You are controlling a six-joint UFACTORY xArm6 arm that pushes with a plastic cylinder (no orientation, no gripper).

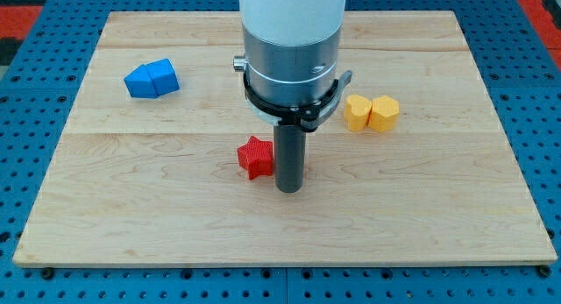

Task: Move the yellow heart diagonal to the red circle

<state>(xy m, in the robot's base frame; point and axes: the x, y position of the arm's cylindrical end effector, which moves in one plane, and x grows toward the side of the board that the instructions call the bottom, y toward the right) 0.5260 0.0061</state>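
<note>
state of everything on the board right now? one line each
my tip: down at the board, just to the view's right of the red star, contact unclear
red star: flat, mid-board
yellow heart: flat, to the view's right, apart from the tip
blue block: flat, at the view's upper left, untouched
wooden board: level

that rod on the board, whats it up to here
My tip rests on the wooden board, just to the view's right of a red star block, close to it or touching. The yellow heart block sits untouched further toward the view's upper right. A blue block lies at the upper left. No red circle shows.
</note>
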